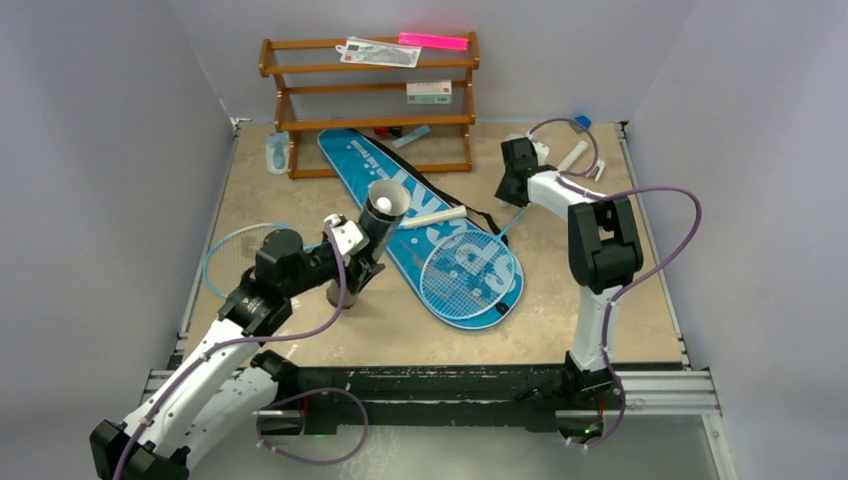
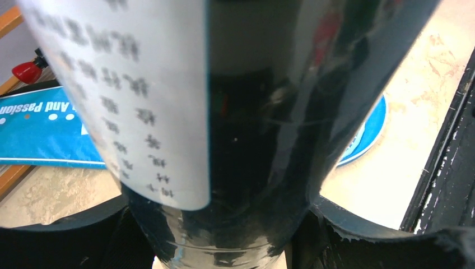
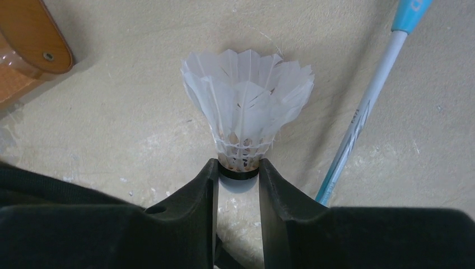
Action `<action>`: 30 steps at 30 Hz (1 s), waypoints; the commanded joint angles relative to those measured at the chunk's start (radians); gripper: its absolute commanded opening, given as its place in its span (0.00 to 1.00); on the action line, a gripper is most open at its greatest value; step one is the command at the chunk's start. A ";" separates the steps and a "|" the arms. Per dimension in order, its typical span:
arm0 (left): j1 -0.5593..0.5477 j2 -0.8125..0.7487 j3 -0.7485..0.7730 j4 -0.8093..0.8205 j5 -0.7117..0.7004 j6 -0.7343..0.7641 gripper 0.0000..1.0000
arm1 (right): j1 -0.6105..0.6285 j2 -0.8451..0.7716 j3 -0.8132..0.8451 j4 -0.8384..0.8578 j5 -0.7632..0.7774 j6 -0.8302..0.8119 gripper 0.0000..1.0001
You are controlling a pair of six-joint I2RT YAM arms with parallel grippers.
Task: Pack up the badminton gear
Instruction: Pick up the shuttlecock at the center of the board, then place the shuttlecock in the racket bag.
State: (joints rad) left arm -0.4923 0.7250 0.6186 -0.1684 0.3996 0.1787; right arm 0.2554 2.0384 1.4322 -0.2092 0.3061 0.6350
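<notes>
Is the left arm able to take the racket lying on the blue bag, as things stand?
Probably not yet: the left gripper is shut on the black tube, so its jaws are occupied. The racket itself lies uncovered on the bag.

A: Where is there room?
B: Bare tan tabletop [image 1: 450, 345] along the near edge and right of the blue racket-shaped bag [image 1: 345, 155].
A: What blocks?
B: The brown wooden 3-tier rack [image 1: 370, 122] across the far side; the bag, diagonal mid-table under 1 light-blue racket [image 1: 468, 275]; the tilted black cylinder tube [image 1: 380, 225] at its left edge; a white feather shuttlecock [image 3: 246, 101] in the right gripper's jaws.
</notes>
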 commanded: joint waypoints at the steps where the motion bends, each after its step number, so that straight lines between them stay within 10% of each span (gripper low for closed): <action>1: 0.007 -0.046 0.016 0.011 0.005 0.031 0.34 | -0.003 -0.141 -0.034 0.015 -0.049 -0.093 0.29; 12: 0.011 -0.085 0.009 -0.036 -0.070 0.071 0.34 | 0.103 -0.568 -0.336 0.038 -0.438 -0.317 0.24; 30: 0.014 -0.073 -0.006 -0.022 -0.073 0.128 0.34 | 0.283 -0.842 -0.673 -0.008 -0.472 -0.379 0.29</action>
State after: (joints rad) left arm -0.4847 0.6495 0.6025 -0.2558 0.3058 0.2752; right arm 0.5312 1.2221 0.7902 -0.2119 -0.1505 0.2710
